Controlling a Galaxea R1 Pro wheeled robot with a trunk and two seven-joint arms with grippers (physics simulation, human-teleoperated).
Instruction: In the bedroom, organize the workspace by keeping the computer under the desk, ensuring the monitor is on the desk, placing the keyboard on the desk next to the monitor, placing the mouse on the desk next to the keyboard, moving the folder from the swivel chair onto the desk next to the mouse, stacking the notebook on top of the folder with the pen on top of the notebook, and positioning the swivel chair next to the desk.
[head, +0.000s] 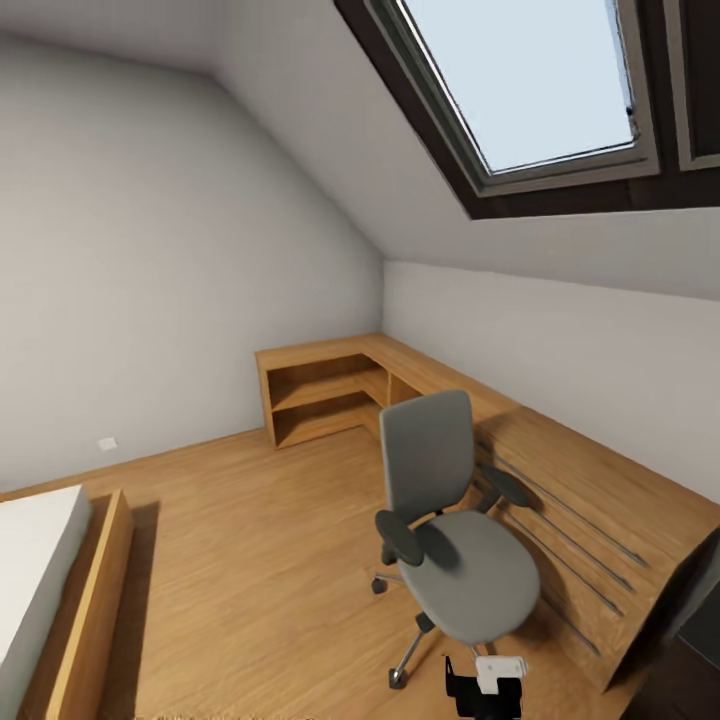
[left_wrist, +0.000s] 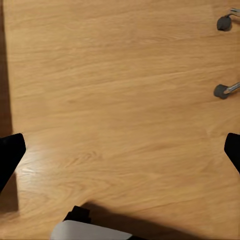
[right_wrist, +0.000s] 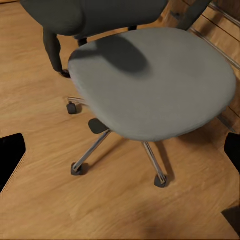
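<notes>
The grey padded swivel chair with black armrests and chrome caster base stood on the light-wood floor beside the low wooden cabinet, its seat bare; likely heavy but free-rolling, it looked best pushed by the stiff backrest or an armrest, both grippers' fingers spread wide and empty.

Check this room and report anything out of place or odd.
Nothing looks spilled or damaged. One oddity: the swivel chair stands beside the low light-wood cabinet with a bare seat, no folder on it. Both claws hang open over the floor.
</notes>
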